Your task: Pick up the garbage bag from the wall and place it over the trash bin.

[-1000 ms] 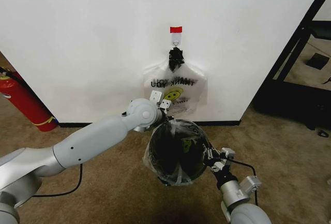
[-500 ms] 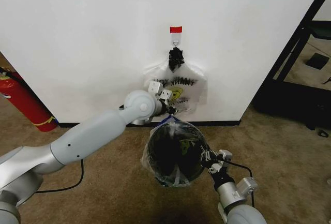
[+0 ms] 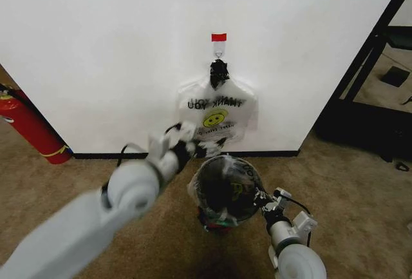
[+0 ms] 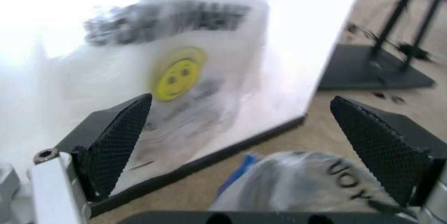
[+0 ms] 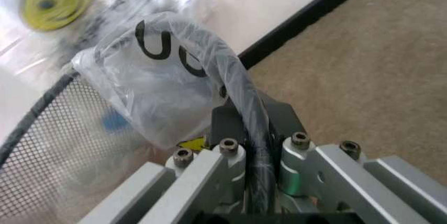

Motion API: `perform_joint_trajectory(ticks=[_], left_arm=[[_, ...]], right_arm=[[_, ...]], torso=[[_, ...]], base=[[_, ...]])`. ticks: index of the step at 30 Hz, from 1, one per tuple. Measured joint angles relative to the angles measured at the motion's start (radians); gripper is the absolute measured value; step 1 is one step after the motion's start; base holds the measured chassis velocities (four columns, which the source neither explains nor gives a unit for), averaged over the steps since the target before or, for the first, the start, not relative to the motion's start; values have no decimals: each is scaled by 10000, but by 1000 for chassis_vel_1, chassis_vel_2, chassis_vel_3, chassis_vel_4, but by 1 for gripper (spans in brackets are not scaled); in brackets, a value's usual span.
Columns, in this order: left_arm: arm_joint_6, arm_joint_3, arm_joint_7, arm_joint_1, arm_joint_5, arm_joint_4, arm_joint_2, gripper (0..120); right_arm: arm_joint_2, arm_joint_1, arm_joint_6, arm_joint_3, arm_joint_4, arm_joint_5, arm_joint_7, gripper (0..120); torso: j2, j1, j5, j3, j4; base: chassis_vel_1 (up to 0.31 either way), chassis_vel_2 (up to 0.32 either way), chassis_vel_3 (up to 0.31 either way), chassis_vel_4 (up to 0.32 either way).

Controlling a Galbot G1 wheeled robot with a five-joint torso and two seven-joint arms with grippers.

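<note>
Bag on bin, one of our grippers clamped at its rim.

We see the garbage bag [image 3: 226,182] draped over the trash bin [image 3: 222,218], which stands on the carpet just in front of the wall [image 3: 96,53]. Our right gripper [image 3: 265,200] sits at the bin's 4 o'clock, fingers together on the rim and the plastic over it. Our left gripper [image 3: 187,138] hangs at 11 o'clock, pads [image 4: 119,140] wide apart and empty, facing the smiley bag [image 3: 217,115] on its hook [image 3: 219,50].
</note>
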Motion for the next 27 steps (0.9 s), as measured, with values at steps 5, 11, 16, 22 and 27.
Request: perform_joint_trajectory(ticks=[5,11,16,22,27], left_arm=[[-929,-1876,-62,2405,752,-81,-534,100],[-1558,-3697,-15,4873,2244,-633,-1536,100],[-1868,-3740,14,5331,2730,-654,-1782,100],[-1714,-3742,-104,5220,2637,-825,-1852,100],[-1566,-3655,-145,5408,2767,-988,-2020,100]], right_arm=[[117,263,-118,-73,-368,2,48,0],[240,411,-151,-77,-737,-20,26,0],[289,434,-170,-116,-843,-106,-28,1],[290,306,-226,-94,-689,-184,-232,22],[289,159,-221,-50,-645,-402,-333,42]], torso=[[0,0,-2,1,8],[1,0,1,0,4],[1,0,0,0,3],[1,0,2,0,1],[1,1,3,1,3]], base=[[0,0,0,0],[0,0,0,0],[0,0,0,0],[0,0,0,0],[0,0,0,0]])
